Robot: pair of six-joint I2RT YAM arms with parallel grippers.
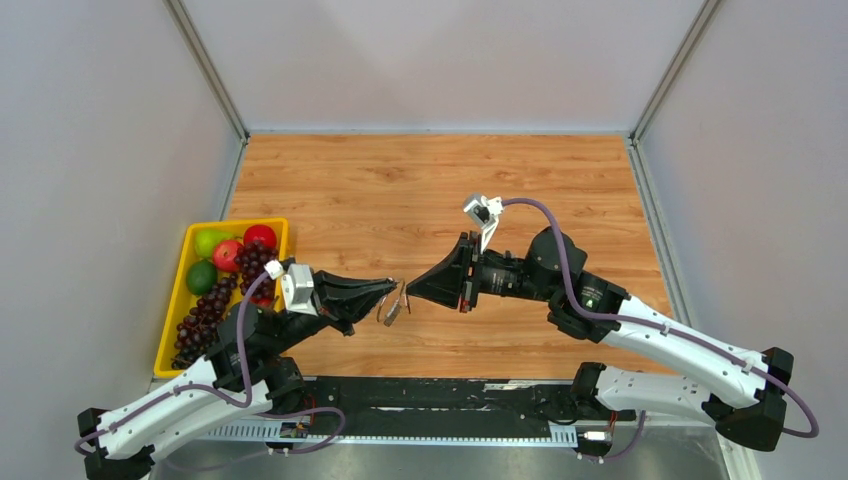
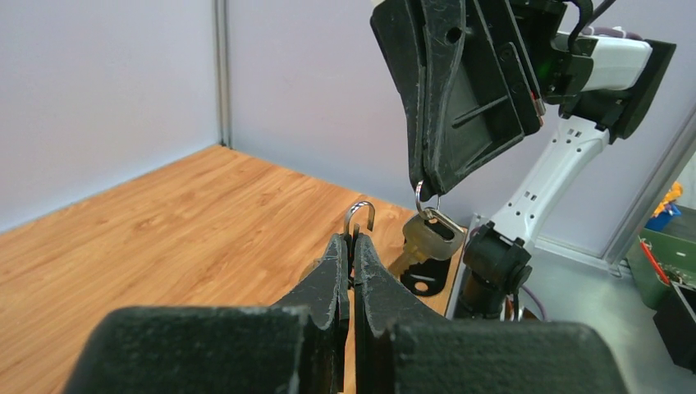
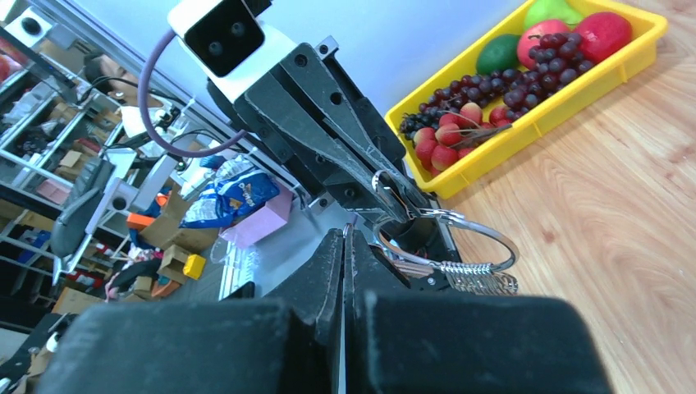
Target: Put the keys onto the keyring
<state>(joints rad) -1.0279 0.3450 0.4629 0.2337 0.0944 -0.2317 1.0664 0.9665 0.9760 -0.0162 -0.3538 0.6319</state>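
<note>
- The left gripper [image 2: 351, 243] fills the bottom of its own wrist view. Its fingers are clamped tight on the keyring, with only the curved silver top poking out above the tips.
- The right gripper [image 2: 421, 182] reaches in from above, just beside it. It's squeezed shut too, pinching the key's small ring.
- The keyring is a thin, round, silver wire, seen almost whole from the right wrist. A little spring coil [image 3: 480, 285] sits along its lower edge.
- 1 key [image 2: 428, 240] dangles from the small ring. It's a dull brassy colour with a silver link at the top.
- A black piece [image 2: 423, 281] with a hole hangs just below the key. Can't tell if it's a key head.
- From overhead the 2 gripper tips nearly meet, and the whole bunch hangs in the air over the near part of the wooden table [image 1: 400, 190].
- A yellow tray [image 1: 169, 310] of grapes [image 1: 205, 315] and other fruit sits at the table's left edge, well apart from the keys.
</note>
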